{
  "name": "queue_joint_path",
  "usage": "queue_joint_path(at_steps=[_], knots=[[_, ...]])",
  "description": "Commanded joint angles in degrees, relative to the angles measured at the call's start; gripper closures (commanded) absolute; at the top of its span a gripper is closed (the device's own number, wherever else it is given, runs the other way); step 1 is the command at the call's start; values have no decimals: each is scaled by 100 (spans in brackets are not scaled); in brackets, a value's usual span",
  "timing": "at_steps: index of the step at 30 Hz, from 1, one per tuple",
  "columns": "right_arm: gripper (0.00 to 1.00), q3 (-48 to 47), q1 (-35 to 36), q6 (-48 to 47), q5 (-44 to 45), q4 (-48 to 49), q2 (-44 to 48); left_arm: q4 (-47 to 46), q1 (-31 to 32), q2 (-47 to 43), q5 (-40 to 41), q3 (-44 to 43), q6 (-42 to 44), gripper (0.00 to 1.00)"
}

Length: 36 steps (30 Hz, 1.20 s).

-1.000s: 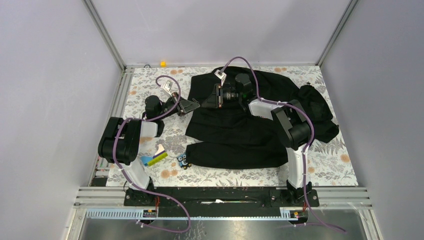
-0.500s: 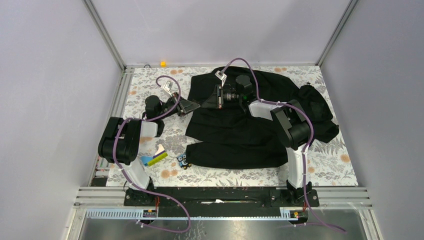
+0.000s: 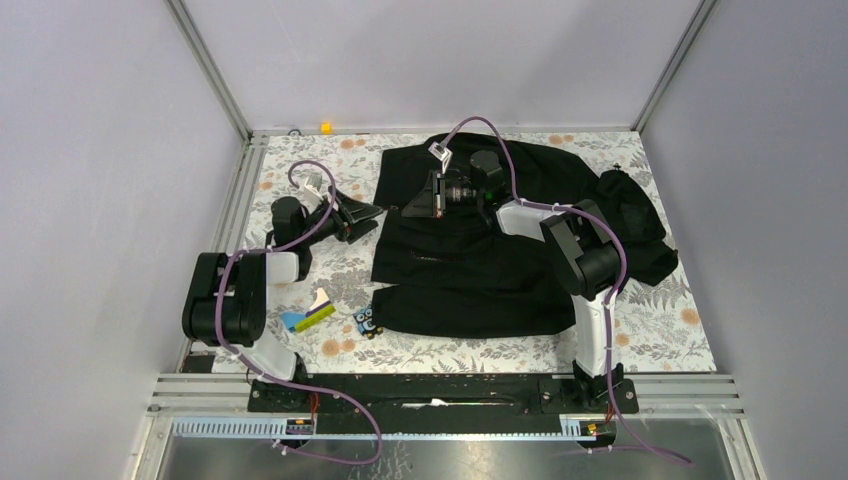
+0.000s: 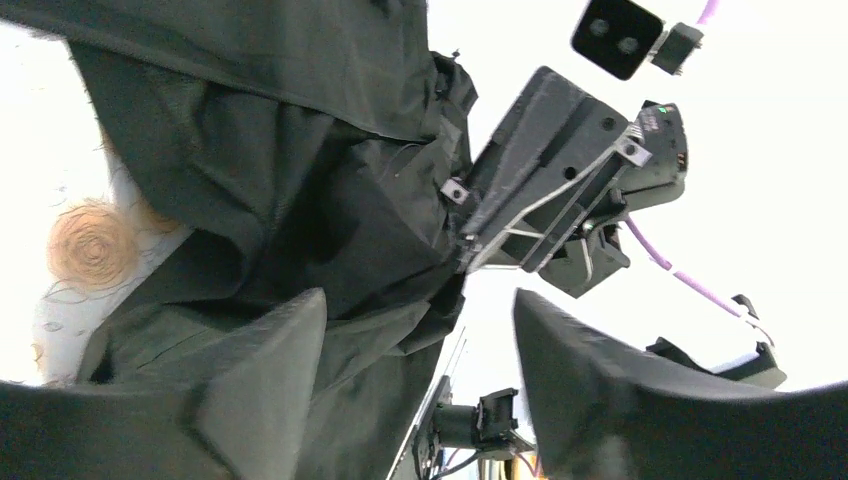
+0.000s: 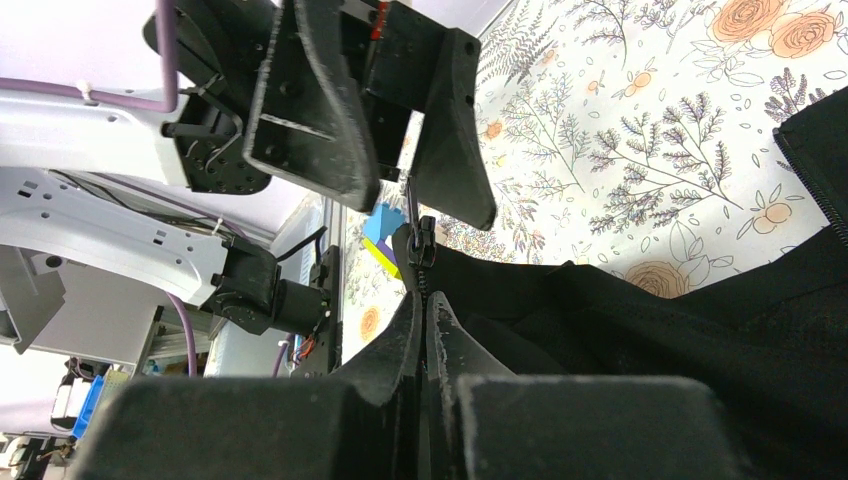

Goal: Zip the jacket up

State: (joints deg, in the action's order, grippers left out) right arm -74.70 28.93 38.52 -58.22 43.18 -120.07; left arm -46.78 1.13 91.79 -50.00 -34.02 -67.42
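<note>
Top view: the jacket (image 3: 500,250) lies flat on the floral table cover (image 3: 660,340), filling the middle and the 3 o'clock half. A bunched fold sits at its 3 o'clock end and a long dark band lies along its 6 o'clock edge.

Right pincer (image 3: 412,208): reaching toward 9 o'clock across the jacket's upper part, at the garment's 9 o'clock edge. Wrist view: fingers pressed together on that black edge, with the zipper slider (image 5: 417,243) standing just past my fingertips. A run of zipper teeth shows at the 3 o'clock border of that view.

Left pincer (image 3: 362,213): just off the jacket's 9 o'clock edge, pointing toward 3 o'clock, facing the right pincer. Fingers spread, a clear gap between them, nothing pinched. Black fabric hangs near the 9 o'clock finger (image 4: 265,385); contact unclear.

A yellow-and-blue card (image 3: 310,318) and a small toy (image 3: 367,322) sit at 7 o'clock of the jacket.
</note>
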Motion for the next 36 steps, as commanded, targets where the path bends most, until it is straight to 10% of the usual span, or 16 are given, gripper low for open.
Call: queue_joint_path(at_steps=[1,10,14,24,36], knots=[[100,-131,65,69,-173,234,30,-349,46,-395,-152,-92,202,20],[100,-185,77,189,-89,174,14,513,492,-993,882,-158,1278,21],[100,-186,78,228,-129,224,-16,1017,712,-817,933,-581,1910,57],[100,-142,81,239,-146,307,36,1847,710,-831,1433,-913,2424,39],[100,-134,95,390,-155,497,-19,391,730,-298,504,-604,1430,56]])
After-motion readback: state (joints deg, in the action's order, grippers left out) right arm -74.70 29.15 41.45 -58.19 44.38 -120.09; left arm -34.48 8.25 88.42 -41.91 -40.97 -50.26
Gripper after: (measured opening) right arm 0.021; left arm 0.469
